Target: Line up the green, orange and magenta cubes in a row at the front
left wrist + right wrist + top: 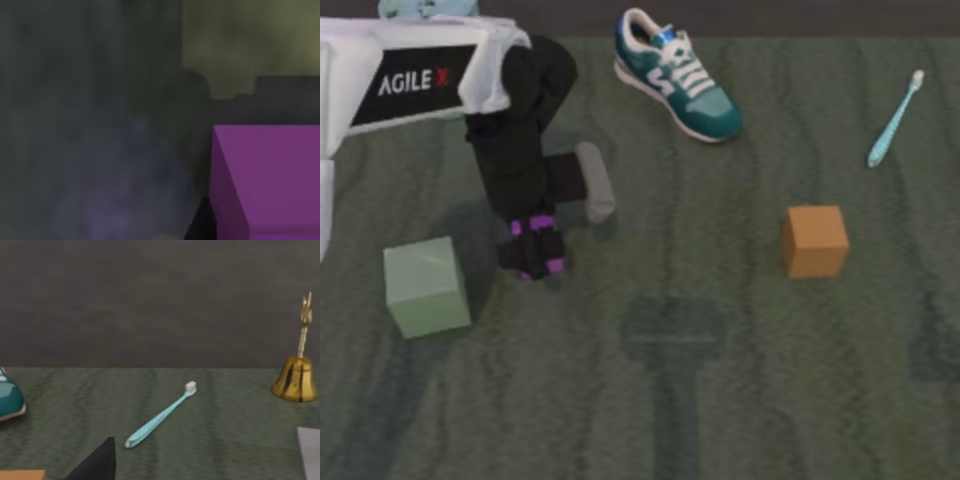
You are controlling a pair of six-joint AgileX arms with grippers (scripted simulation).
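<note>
My left gripper (536, 250) reaches down at the table's left, its fingers straddling the magenta cube (556, 265), of which only slivers show around them. In the left wrist view the magenta cube (270, 175) fills the frame's corner, with one dark finger (202, 222) pressed flat against its side. The large pale green cube (427, 287) sits just left of this gripper, apart from it. Over on the right the orange cube (814, 240) stands alone. My right arm is outside the top view; its wrist view shows one black fingertip (97, 462) and a corner of the orange cube (20, 475).
A teal sneaker (675, 75) lies at the back centre. A light blue toothbrush (895, 118) lies at the back right. A mug (425, 8) peeks in at the back left, behind the arm. A gold bell (295, 380) stands farther off in the right wrist view.
</note>
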